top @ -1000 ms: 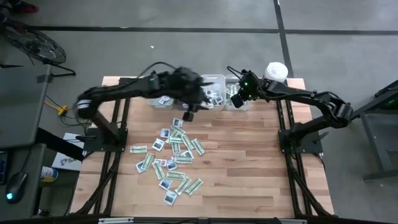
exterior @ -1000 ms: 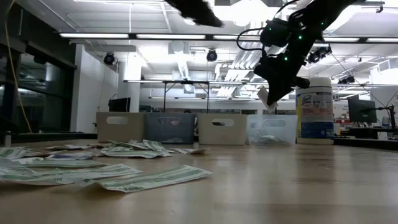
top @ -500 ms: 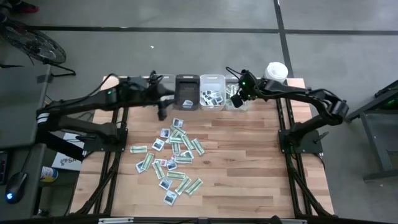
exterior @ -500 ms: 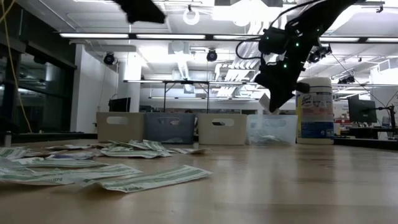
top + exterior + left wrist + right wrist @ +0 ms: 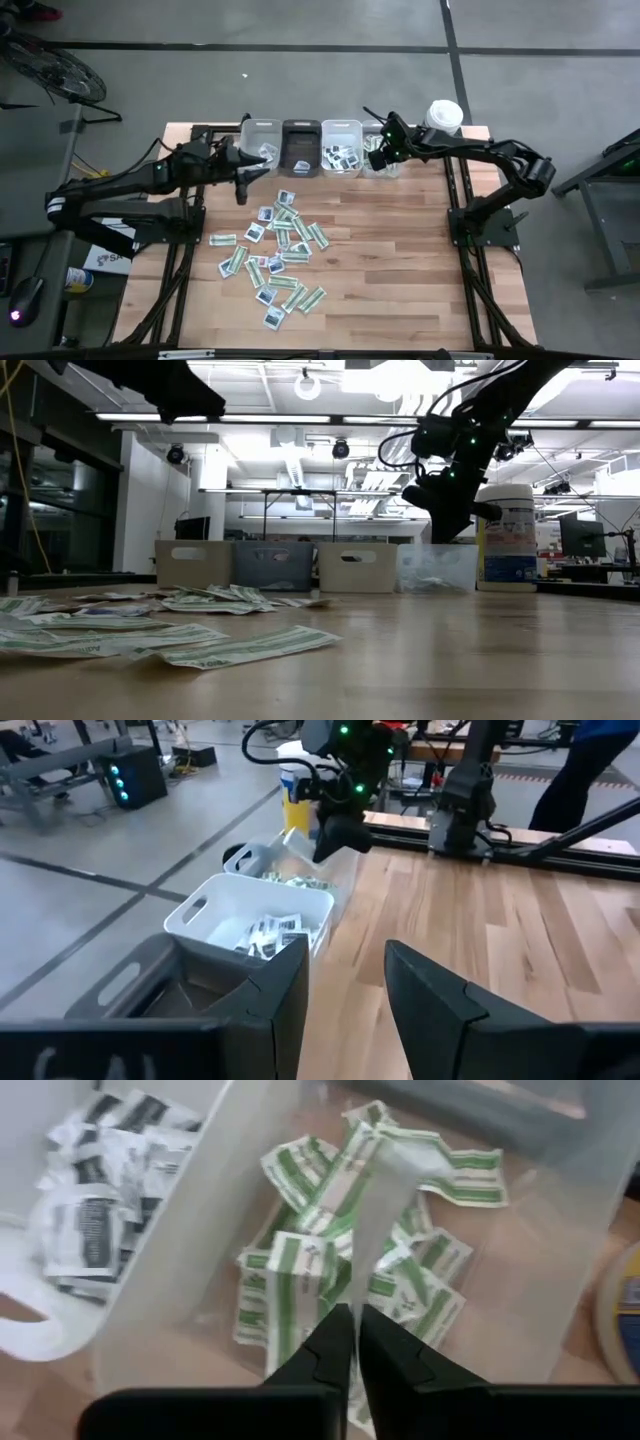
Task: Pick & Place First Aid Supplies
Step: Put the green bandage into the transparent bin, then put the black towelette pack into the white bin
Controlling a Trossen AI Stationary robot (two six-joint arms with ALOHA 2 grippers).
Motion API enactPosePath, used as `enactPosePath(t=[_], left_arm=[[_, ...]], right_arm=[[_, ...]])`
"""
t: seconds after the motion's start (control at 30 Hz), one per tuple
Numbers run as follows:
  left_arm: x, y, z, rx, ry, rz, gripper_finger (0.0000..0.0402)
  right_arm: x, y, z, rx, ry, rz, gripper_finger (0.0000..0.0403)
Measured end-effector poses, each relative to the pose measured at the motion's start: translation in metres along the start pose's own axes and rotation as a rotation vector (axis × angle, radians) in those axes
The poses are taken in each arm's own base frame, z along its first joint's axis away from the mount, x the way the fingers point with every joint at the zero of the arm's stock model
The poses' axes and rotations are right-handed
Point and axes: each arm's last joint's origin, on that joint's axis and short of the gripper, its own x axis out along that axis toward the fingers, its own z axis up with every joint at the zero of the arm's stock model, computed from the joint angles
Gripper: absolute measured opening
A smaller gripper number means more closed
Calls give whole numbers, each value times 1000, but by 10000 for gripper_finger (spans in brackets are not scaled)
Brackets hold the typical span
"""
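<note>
Right gripper [image 5: 348,1342] hangs over the clear plastic bin [image 5: 560,1280] at the back row's right end; its dark tapered fingers stand a hair apart with a thin whitish packet between their tips. That bin holds a crumpled heap of green-and-white strip packets [image 5: 330,1260]. The white bin [image 5: 215,905] beside it holds squarish white packets [image 5: 268,932] with dark marks. Left gripper [image 5: 345,995] sits over the bins' left end, blocky fingers parted, empty. More flat paper packets [image 5: 280,250] lie scattered mid-table on the wood-plank table [image 5: 400,270]. Round white canister [image 5: 505,538] stands at the far right corner
</note>
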Motion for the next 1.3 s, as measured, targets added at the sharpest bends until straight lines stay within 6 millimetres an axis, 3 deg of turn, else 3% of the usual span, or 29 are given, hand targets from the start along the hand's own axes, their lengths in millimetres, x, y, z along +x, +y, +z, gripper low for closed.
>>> enactPosePath(t=[0.4, 0.77, 0.87, 1.1, 1.3], left_arm=[[-5, -3, 0, 78, -10, -105, 130], [-6, -2, -16, 155, 149, -114, 130], [-1, -1, -26, 94, 262, -61, 130], [29, -5, -53, -123, 541, -56, 130], [52, -7, -68, -280, 640, -6, 130]], right_arm=[[-7, 5, 3, -5, -10, 128, 141], [-59, 24, 2, -173, -210, 275, 146], [-73, 26, 0, -169, -241, 311, 146], [-103, 28, -10, -186, -293, 382, 140], [-126, 22, -20, -190, -307, 416, 140]])
